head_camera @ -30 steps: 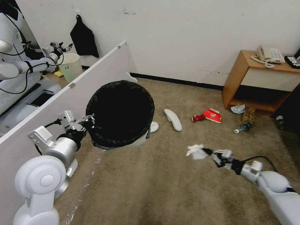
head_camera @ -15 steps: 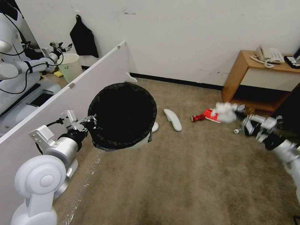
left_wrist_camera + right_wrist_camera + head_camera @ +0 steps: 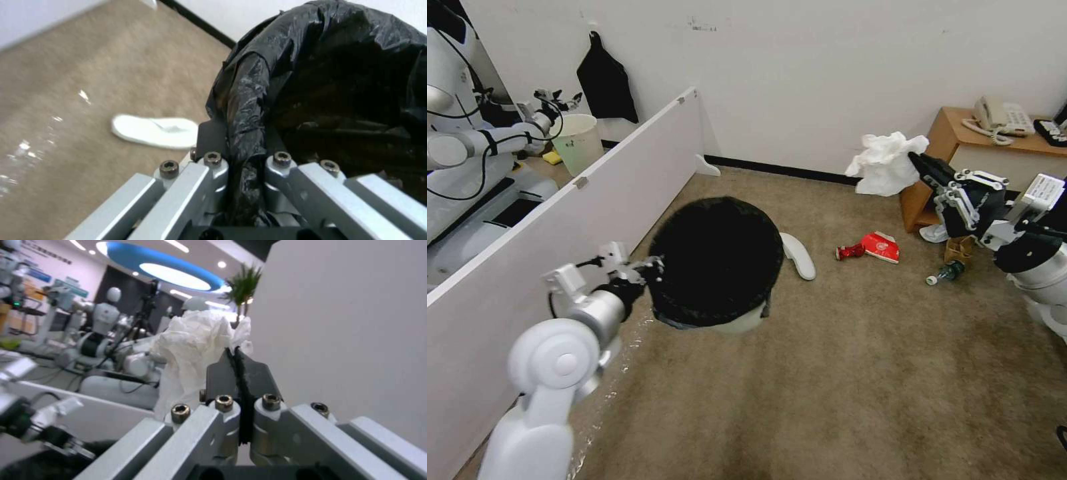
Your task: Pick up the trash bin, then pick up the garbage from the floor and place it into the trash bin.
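The trash bin [image 3: 740, 320], white with a black bag over its rim, hangs tilted above the carpet at centre. My left gripper [image 3: 650, 267] is shut on the bin's near-left rim; in the left wrist view its jaws [image 3: 242, 146] pinch the black liner of the trash bin [image 3: 338, 83]. My right gripper [image 3: 920, 163] is raised high at the right, shut on a crumpled white tissue [image 3: 887, 163], which the right wrist view shows beside the gripper [image 3: 236, 363] as a tissue [image 3: 191, 343]. On the floor lie a white slipper [image 3: 797, 253], red can [image 3: 848, 251], red cup [image 3: 882, 245], brown bag [image 3: 958, 245], bottle [image 3: 947, 272] and face mask [image 3: 935, 232].
A white partition [image 3: 594, 180] runs along the left, with a cream bucket [image 3: 579, 140] and another robot [image 3: 454, 140] behind it. A wooden side table [image 3: 954, 143] with a phone [image 3: 1000, 117] stands at the right wall. A second slipper [image 3: 153, 130] lies below the bin.
My right arm has lifted the tissue from low over the carpet up and to the right. My left arm has carried the bin rightward, toward the middle.
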